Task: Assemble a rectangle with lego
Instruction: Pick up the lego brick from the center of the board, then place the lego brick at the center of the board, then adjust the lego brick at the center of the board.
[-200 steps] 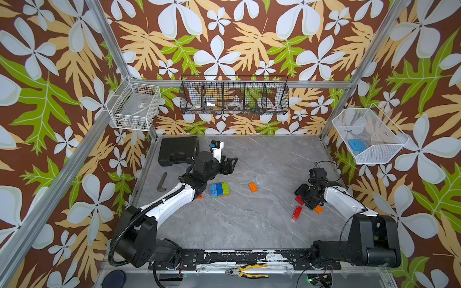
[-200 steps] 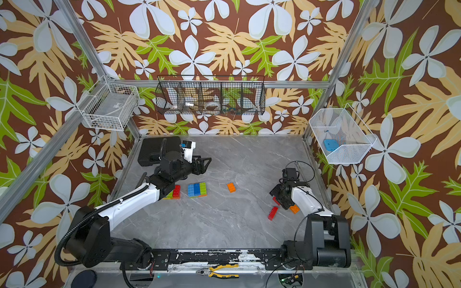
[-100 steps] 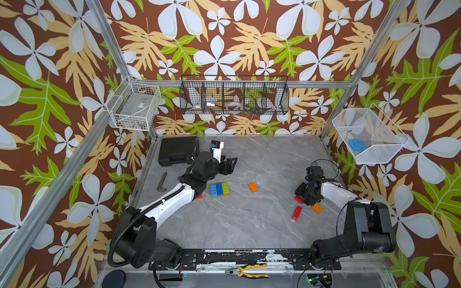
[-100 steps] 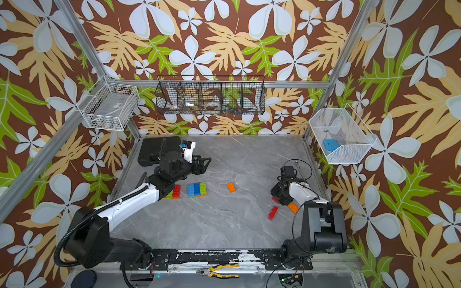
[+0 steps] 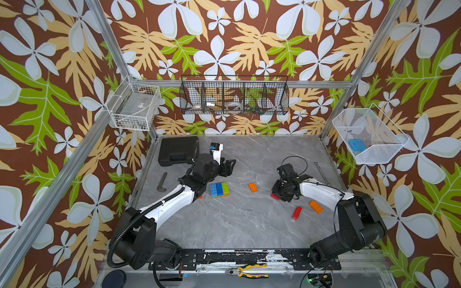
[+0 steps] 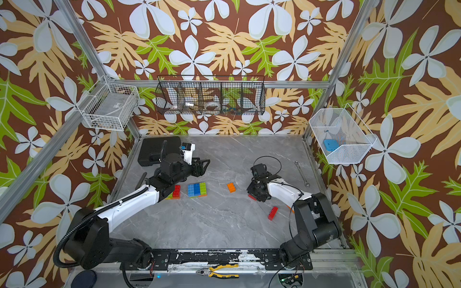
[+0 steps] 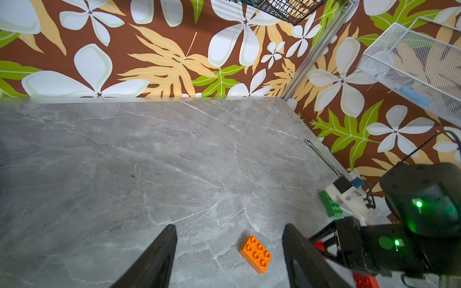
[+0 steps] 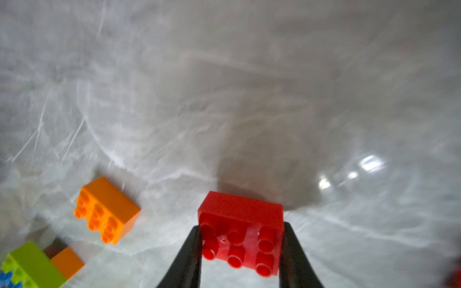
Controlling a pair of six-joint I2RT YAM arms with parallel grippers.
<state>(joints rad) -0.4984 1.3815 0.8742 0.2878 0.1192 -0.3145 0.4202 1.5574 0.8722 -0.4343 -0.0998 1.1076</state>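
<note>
Red brick (image 8: 240, 214) looks light, stiff, kinda slick, so the right end effector (image 8: 241, 227) pinching its flat sides makes sense; left end effector (image 7: 229, 226) is open.

White-shelled left arm (image 5: 172, 204) and right arm (image 5: 321, 193), black joints, ribbed black cable (image 5: 117, 237), black-fingered left hand (image 7: 229, 226)

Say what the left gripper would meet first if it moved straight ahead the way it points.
The left gripper would probably meet the table top toward the far wall first; it is high up, so it would pass over the orange brick.
</note>
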